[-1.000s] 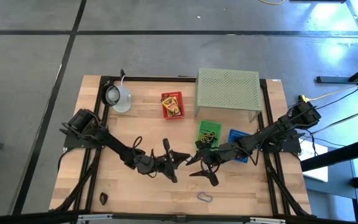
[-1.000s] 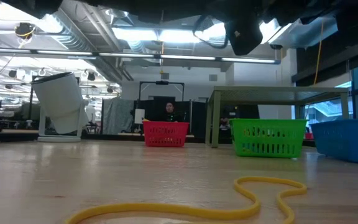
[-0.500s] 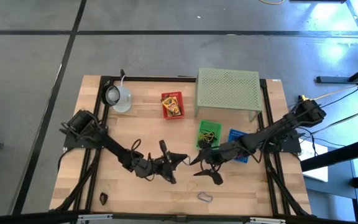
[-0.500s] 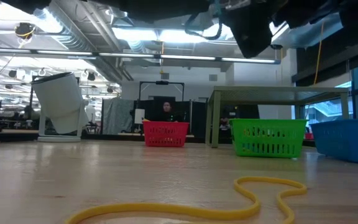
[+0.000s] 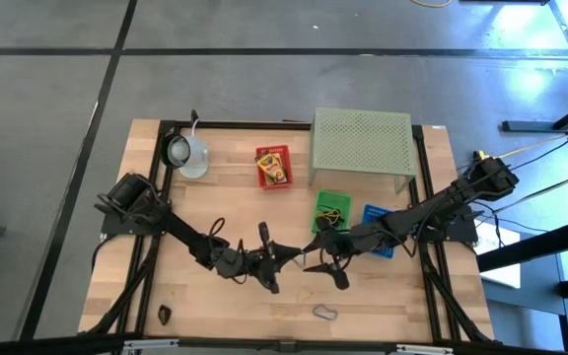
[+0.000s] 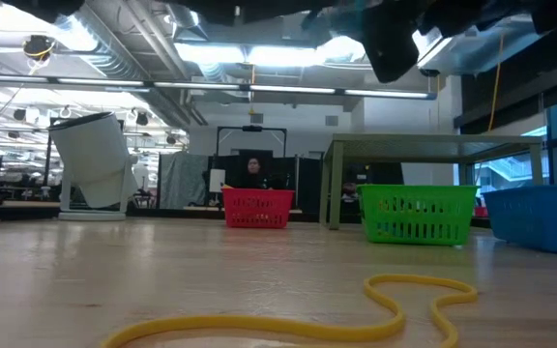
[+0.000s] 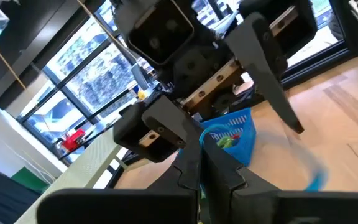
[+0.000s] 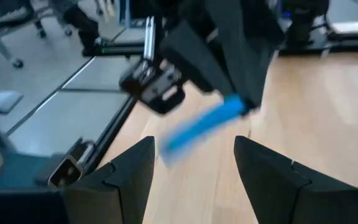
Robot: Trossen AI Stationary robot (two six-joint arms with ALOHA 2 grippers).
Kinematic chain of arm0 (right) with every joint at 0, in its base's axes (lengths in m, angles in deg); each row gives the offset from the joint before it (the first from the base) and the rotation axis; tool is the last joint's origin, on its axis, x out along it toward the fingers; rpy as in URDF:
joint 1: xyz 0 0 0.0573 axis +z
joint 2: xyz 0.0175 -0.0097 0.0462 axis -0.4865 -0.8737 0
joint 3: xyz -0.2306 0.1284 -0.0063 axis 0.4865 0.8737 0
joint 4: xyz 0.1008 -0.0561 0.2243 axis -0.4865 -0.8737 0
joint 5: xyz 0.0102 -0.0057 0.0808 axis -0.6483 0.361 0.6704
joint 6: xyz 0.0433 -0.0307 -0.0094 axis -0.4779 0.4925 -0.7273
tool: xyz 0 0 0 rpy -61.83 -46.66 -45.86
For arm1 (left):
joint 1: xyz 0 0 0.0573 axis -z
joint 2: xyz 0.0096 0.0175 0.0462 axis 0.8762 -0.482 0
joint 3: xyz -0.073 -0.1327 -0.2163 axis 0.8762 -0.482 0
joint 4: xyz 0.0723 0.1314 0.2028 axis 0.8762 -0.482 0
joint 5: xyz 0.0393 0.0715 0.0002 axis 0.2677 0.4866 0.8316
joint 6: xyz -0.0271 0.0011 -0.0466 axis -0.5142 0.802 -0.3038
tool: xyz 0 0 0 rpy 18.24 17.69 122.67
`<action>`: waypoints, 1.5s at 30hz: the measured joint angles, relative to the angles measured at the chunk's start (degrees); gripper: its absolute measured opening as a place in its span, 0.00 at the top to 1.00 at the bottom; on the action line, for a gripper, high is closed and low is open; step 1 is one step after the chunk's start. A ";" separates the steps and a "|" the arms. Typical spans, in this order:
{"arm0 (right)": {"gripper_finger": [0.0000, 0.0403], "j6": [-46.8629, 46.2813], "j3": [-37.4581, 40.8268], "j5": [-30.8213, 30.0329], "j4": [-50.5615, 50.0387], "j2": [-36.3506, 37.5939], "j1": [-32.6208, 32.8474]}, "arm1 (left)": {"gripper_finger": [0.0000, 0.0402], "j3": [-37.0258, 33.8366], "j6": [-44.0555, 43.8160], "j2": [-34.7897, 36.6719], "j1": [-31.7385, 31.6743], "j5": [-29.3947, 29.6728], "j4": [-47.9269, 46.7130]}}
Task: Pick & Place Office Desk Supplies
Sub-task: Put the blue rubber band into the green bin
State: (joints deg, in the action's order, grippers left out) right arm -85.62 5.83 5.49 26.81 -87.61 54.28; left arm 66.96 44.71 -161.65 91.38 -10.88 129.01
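— So where are the two grippers, taking the stand (image 5: 361,141) as the mark?

— Both are in front of the stand, over the middle of the table (image 5: 225,207), tip to tip and close together. The left gripper (image 5: 282,255) is off the stand's left front corner, and the right gripper (image 5: 316,264) is just beside it, nearer the stand's midline.

— And how do the jaws stand?

— The left's are pressed together, pinching a blue loop (image 8: 205,124) that trails from the tips. It shows only as a blurred streak. The right's fingers (image 8: 120,177) are spread wide with nothing between them.

— Where are the other supplies?

— A yellow box (image 5: 274,164) lies in a red basket (image 5: 261,177) just left of the stand. A green basket (image 5: 330,212) with loops in it sits right in front of the stand, and a blue basket (image 5: 378,217) is beside that, partly under the right arm. A yellow loop (image 6: 356,309) lies flat on the wood. A dark clip (image 5: 165,314) and a grey clip (image 5: 323,312) lie well away from the stand, at the opposite edge.

— Anything else?

— A white cylinder, tilted on its own base, farther left of the stand than the red basket.
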 joint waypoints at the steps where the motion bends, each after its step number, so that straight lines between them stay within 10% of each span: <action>1: 0.45 0.00 0.00 -0.23 0.67 0.00 0.00 | 0.99 0.00 -0.16 0.00 -0.36 -0.56 0.00; 17: 0.46 -0.07 0.00 -3.34 1.41 -0.02 0.02 | 0.99 0.00 -5.08 0.05 -3.67 -3.15 0.00; 31: 0.96 -0.13 0.00 -3.73 1.12 -0.04 0.02 | 0.99 0.00 -5.03 0.07 -3.22 -3.27 0.04; 45: 0.98 -3.24 0.00 -3.73 -0.50 -0.04 -0.85 | 0.90 0.00 -10.64 0.09 -3.23 -3.24 3.07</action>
State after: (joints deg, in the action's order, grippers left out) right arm -88.87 5.83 1.76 26.31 -87.65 53.43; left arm 66.96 34.06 -161.56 88.14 -14.12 132.09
